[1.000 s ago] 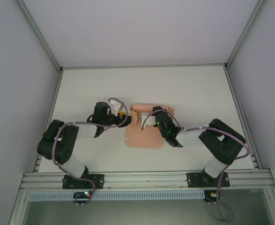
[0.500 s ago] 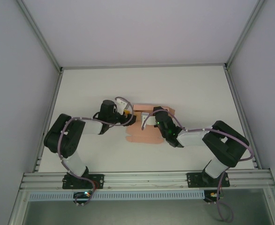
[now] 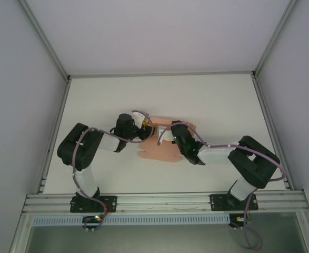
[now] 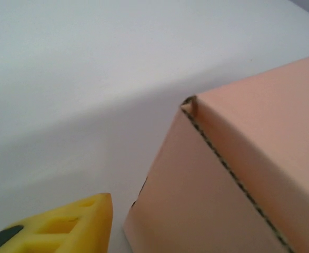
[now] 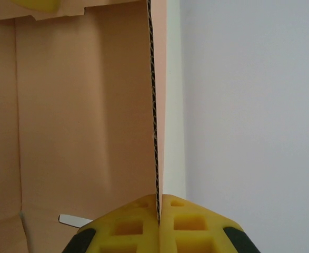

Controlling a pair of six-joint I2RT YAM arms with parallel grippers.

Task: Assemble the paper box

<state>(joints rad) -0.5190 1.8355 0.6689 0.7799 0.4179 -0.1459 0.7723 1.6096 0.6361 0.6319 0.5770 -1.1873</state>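
The paper box (image 3: 157,152) sits at the middle of the bare white table (image 3: 212,100), with pale walls (image 3: 17,79) around. The right gripper (image 5: 158,204) pinches its upright card wall. The left gripper (image 3: 146,127) beside it is half open.

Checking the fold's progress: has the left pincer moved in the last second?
Yes. In the top view, the left pincer has gone right, away from the table's left rail and closer to the paper box.

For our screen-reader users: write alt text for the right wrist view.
The right gripper is shut on the edge of an upright wall of the salmon-pink paper box, seen edge-on. Pink card spreads to its left, white table to its right.
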